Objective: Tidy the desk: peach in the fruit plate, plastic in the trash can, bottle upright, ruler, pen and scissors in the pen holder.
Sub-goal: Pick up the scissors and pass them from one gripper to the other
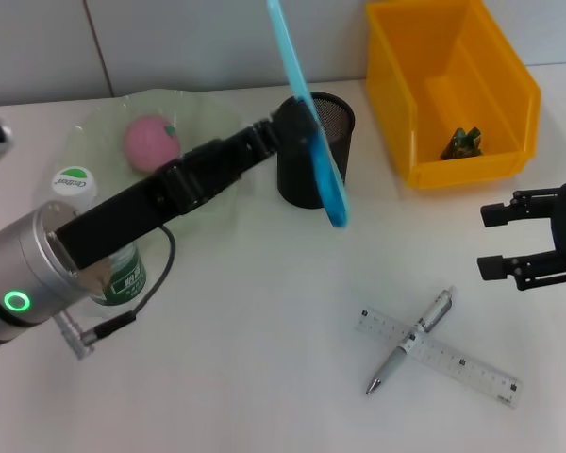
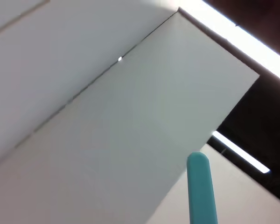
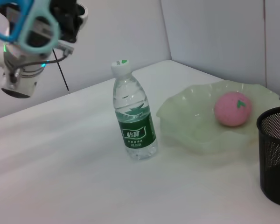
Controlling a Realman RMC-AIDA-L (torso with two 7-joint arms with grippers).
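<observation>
While over pen holder point(image 1: 313, 151): scissors point(image 1: 309, 123), L gripper point(image 1: 292, 127).

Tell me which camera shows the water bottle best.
The right wrist view: the bottle stands upright beside the fruit plate, fully visible. In the head view the left arm hides most of it, leaving the cap and part of the label. The left wrist view misses it.

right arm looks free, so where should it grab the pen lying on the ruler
Judging from the head view, grip the pen across its barrel near the upper end, coming straight down. It lies flat and slanted across the ruler, so the right gripper should turn its open fingers crosswise to the barrel, clear of the ruler.
</observation>
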